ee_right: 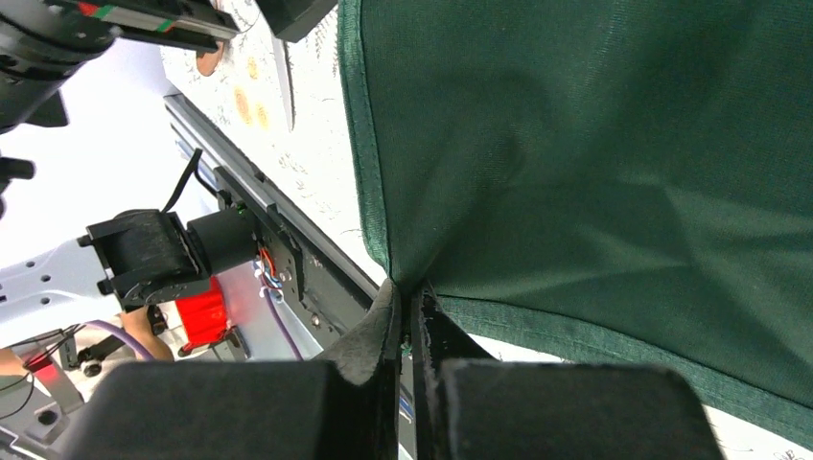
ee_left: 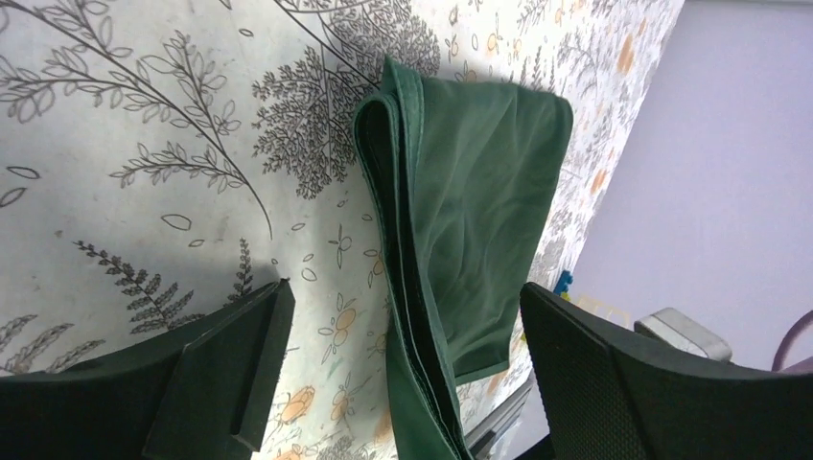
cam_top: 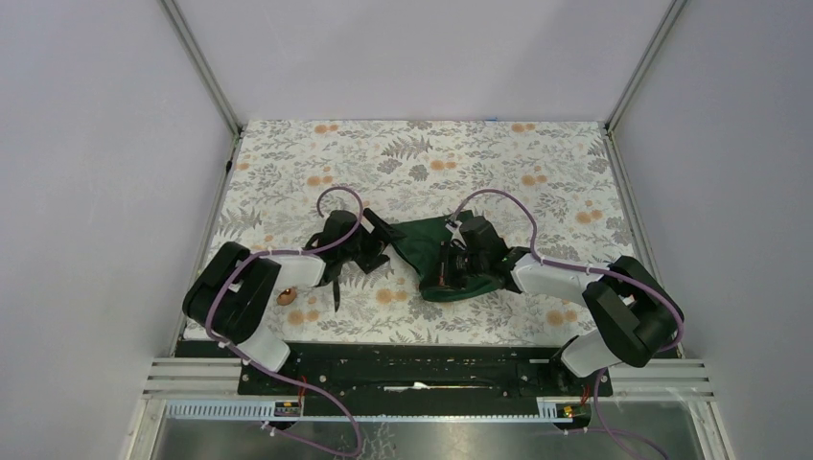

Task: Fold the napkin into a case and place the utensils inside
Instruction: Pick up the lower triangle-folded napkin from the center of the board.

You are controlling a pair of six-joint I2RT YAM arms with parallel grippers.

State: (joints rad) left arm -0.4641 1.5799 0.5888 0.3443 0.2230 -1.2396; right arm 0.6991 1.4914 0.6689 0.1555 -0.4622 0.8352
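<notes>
From above: mid-fold, judging by napkin (cam_top: 422, 251) bunched at centre of tablecloth (cam_top: 431, 163), between left gripper (cam_top: 377, 237) and right gripper (cam_top: 449, 278); spoon (cam_top: 288, 297) and knife (cam_top: 336, 287) lying near left, outside.

Through left wrist: jaws wide apart, empty, facing layered edge.

Through right wrist: pinched together on napkin hem.

Next, probably: grasp layers from left, finish fold.

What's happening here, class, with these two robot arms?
Two robot arms are working on a dark green napkin on a flowered tablecloth. The right tool is shut on the napkin's hem, holding it up. The left tool hangs open at the folded end, gripping nothing. The spoon and knife lie outside, by the left arm.
</notes>
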